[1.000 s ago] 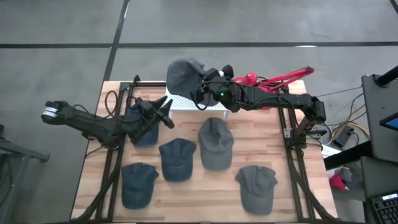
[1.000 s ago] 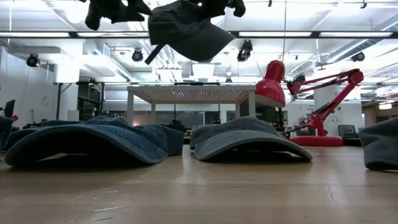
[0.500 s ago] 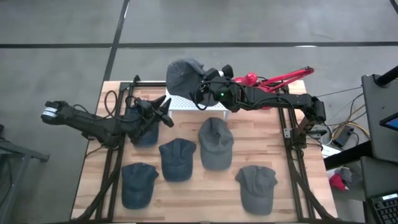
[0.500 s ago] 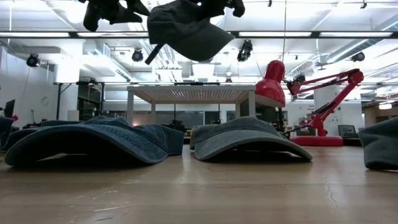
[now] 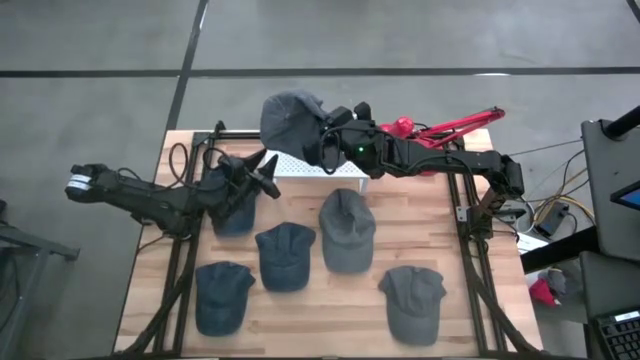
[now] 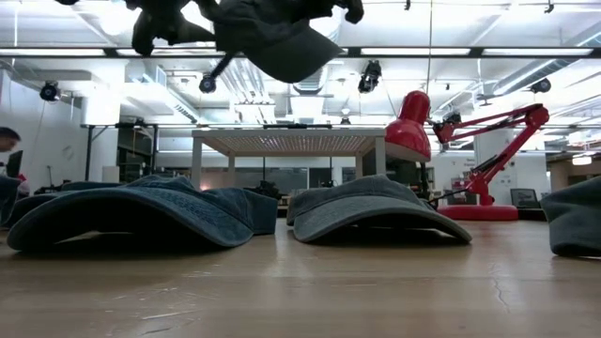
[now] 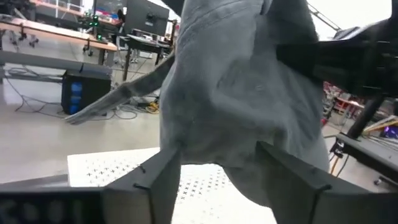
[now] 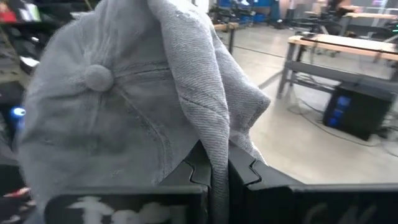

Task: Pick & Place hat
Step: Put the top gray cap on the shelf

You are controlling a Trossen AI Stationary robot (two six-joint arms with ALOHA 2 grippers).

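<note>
- We see a wooden surface (image 5: 310, 300) on a grey concrete floor, with a red lamp (image 5: 440, 125) at the upper right of the high view.
- Five caps lie on it: three blue, two grey.
- A white perforated box (image 5: 320, 168) stands near the upper middle of the frame.
- The right gripper (image 5: 325, 140) holds a grey cap (image 5: 290, 120) above that box, its jaws clenched on the fabric.
- The left gripper (image 5: 265, 175) hovers just beside the box at centre left, jaws released.
</note>
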